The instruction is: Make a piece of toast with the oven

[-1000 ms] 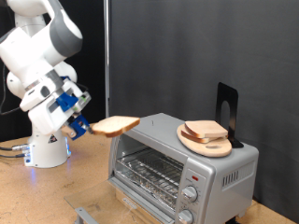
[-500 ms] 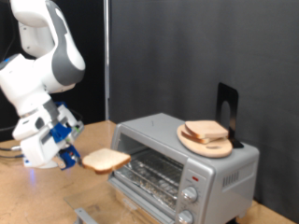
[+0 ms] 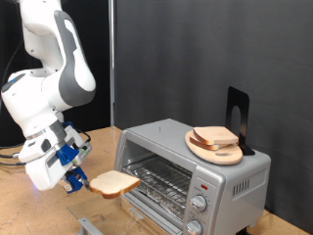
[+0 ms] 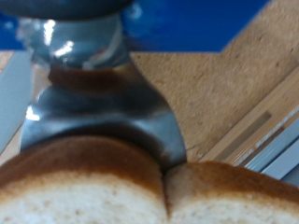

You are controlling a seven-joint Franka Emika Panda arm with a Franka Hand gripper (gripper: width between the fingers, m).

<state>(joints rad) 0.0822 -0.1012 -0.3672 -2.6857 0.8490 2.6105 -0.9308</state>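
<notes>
A slice of toast (image 3: 114, 183) with a pale face and tan crust hangs level in front of the oven (image 3: 192, 173), just at the exterior view's left of its open front. My gripper (image 3: 80, 180) is shut on the slice's edge. The wrist view is filled by the toast (image 4: 93, 187) pinched under the metal fingers (image 4: 93, 103). The oven is silver-grey, its wire rack (image 3: 159, 179) showing inside, and round knobs (image 3: 199, 204) on its right panel.
A round light-wood board (image 3: 214, 147) with more bread slices (image 3: 215, 136) rests on the oven's top, next to a black stand (image 3: 238, 117). The oven stands on a wooden table (image 3: 39, 206). A grey metal part (image 3: 90, 227) lies near the bottom edge.
The arm has lowered and carried the toast down from above the oven's top corner to the level of the oven's opening.
</notes>
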